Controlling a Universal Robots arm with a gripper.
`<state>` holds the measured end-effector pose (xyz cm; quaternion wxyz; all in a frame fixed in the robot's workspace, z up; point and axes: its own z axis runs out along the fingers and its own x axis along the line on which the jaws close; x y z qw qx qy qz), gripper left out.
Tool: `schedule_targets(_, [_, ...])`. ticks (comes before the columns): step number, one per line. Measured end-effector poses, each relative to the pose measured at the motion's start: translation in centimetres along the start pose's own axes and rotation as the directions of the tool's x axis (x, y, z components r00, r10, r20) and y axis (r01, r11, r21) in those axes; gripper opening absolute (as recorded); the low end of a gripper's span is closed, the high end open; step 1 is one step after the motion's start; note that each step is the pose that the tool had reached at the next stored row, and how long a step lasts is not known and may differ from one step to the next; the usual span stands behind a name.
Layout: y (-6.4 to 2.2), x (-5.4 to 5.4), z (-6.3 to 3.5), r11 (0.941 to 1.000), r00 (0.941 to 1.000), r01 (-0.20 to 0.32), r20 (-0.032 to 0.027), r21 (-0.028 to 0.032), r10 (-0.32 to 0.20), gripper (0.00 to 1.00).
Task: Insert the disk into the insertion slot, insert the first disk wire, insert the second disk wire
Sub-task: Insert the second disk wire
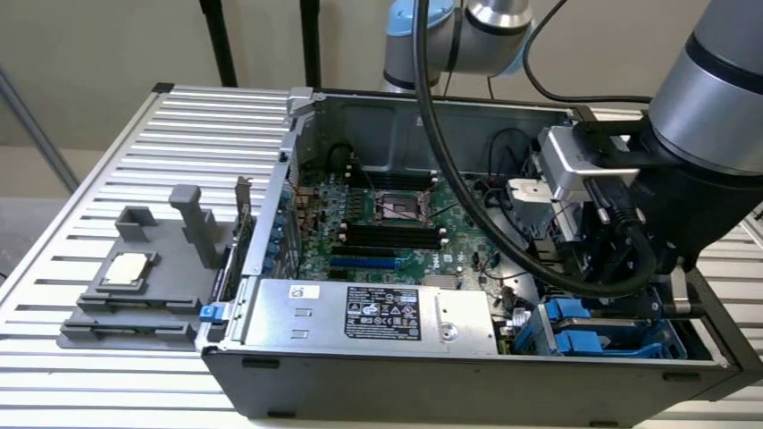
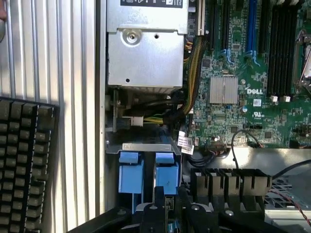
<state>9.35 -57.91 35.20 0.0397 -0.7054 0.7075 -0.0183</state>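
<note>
Slatted metal table [image 1: 107, 134] carries, at the exterior view's left, a grey plastic fixture [image 1: 149, 281] with a small square chip [image 1: 125, 268] resting on it. Just right of the fixture sits the open computer case [image 1: 477, 375], its near wall dark and its lid off. Along the near edge inside the case lies the silver power-supply box [image 1: 370, 313] with a black-and-white label. Behind it the green motherboard [image 1: 394, 223] shows a processor socket and rows of black and blue memory slots. Farther right, at the near right corner of the case, sits the drive cage [image 1: 602, 335] with its bright blue latches; the disk cannot be told apart from the carriers there, so its exact seat is unclear. In the wrist view the same cage [image 2: 146, 145] shows two blue latch tabs [image 2: 148, 170] side by side, beside a black cable and a wire bundle [image 2: 187, 77]. The robot arm [image 1: 727, 116] hangs over this corner, with the gripper [image 1: 620, 259] directly above the cage; its fingers are partly open. A black keyboard [image 2: 24, 165] lies on the table outside the case.
</note>
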Motion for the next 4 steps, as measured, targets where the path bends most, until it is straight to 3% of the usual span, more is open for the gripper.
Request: schedule_targets(4, [0.00, 0.00, 0.00, 1.0000, 1.0000, 0.000, -0.0001, 0.0001, 0.000, 0.24])
